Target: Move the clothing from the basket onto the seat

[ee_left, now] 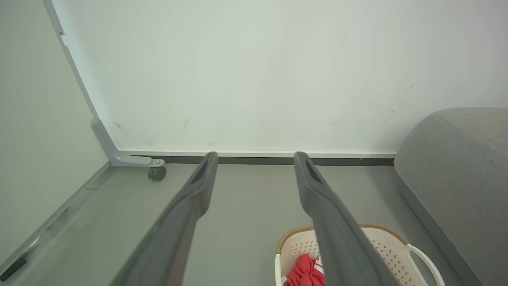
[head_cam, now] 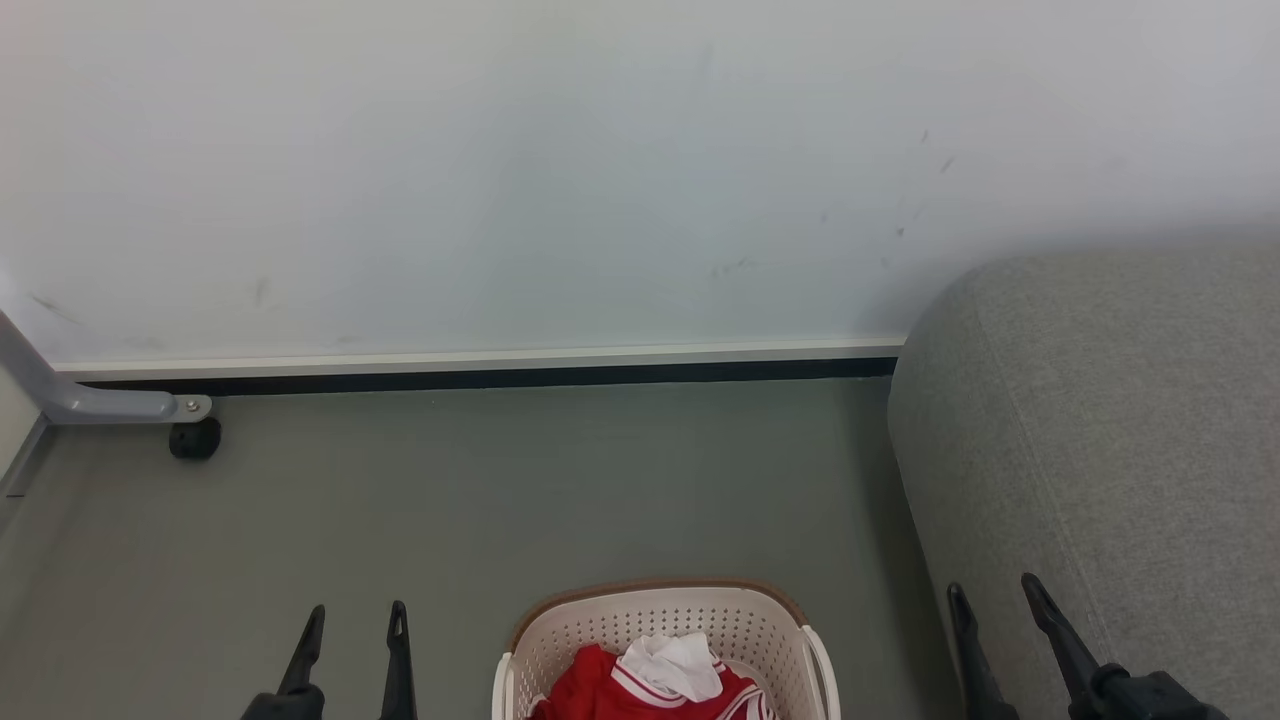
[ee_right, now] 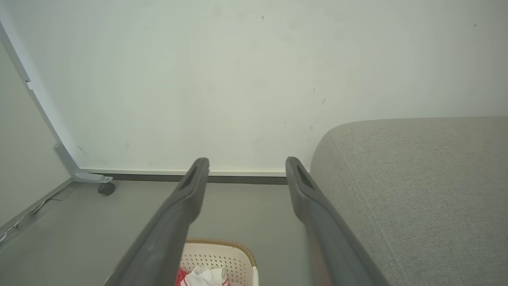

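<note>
1. Handling: we judge the clothing (head_cam: 600, 688) to be light, soft and limp. It will sag and drape from any single hold, and the smooth sports fabric may slip between narrow fingers. We see nothing fragile.
2. Point of hold: we recommend pinching a raised fold at the top of the heap, either the bunched white part or the red ridge just beside it. The pinch should take in enough thickness to keep the fabric from sliding free. We cannot tell how many pieces lie there, nor whether they are tangled.
3. Appearance: bright red fabric with white striped trim and a crumpled white portion uppermost. The near side of the heap is cut off at the head view's bottom edge.
4. Location: the clothing lies crumpled inside the basket (head_cam: 620, 622), which is cream, perforated and brown-rimmed. The basket stands on the grey floor (head_cam: 500, 500) near the grey seat (head_cam: 1100, 450), on the robot's right. No clothing lies on the visible part of the seat.
5. Tools: the left tool (head_cam: 358, 606) has its fingers apart and empty, left of the basket. The right tool (head_cam: 992, 583) is likewise spread and empty, at the seat's near edge. Neither touches the clothing.
</note>
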Motion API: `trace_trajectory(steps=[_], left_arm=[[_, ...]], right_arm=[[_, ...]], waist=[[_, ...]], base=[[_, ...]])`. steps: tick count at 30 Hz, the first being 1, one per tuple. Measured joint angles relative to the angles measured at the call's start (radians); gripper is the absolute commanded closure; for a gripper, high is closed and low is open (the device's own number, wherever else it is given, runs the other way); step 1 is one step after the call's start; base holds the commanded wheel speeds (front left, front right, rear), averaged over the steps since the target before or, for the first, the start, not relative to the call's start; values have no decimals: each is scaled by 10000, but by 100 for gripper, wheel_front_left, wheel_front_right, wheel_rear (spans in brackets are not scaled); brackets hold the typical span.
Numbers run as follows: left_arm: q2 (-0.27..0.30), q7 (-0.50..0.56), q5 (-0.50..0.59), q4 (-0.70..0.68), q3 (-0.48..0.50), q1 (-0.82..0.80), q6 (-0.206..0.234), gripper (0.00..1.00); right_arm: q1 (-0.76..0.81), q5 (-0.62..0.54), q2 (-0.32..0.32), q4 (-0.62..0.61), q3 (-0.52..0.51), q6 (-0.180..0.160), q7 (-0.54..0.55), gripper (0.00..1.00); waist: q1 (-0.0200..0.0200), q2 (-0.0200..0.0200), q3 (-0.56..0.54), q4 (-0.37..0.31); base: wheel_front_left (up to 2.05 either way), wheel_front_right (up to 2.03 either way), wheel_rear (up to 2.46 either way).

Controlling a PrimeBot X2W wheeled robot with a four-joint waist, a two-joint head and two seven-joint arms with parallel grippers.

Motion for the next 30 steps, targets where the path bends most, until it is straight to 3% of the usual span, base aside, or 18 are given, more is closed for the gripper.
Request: trace_trajectory(steps=[13, 30], left_arm=[[59, 17, 441, 13, -433, -553, -12, 0], [-184, 993, 1515, 2065, -2121, -2323, -460, 0]], right_arm=[[-414, -56, -44, -414, -6, 2, 0, 0], [-1448, -230, -226, -920, -17, 0, 104, 0]], waist=[[1, 1, 981, -134], [2, 1, 3021, -924]], base=[[0, 0, 0], [0, 0, 0]])
